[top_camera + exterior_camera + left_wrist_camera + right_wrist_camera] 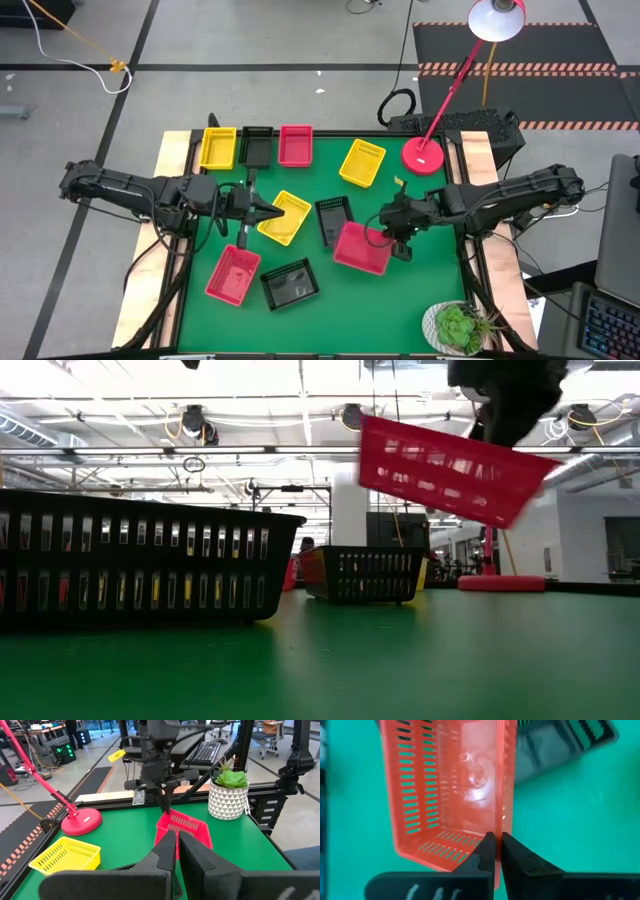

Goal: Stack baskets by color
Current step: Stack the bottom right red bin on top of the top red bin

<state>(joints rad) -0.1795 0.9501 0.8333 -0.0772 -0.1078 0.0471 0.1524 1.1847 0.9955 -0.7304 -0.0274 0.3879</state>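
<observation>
We judge the pink-red basket [361,248] light, stiff, slotted plastic. The right gripper [397,243] pinches its thin rim, holding it tilted above mid-table; the left gripper [268,212] is closed and empty.

The high view looks straight down over the whole table [420,300]; the low view looks level across it. Both wrist views share the lifted pink-red basket [445,785].
</observation>
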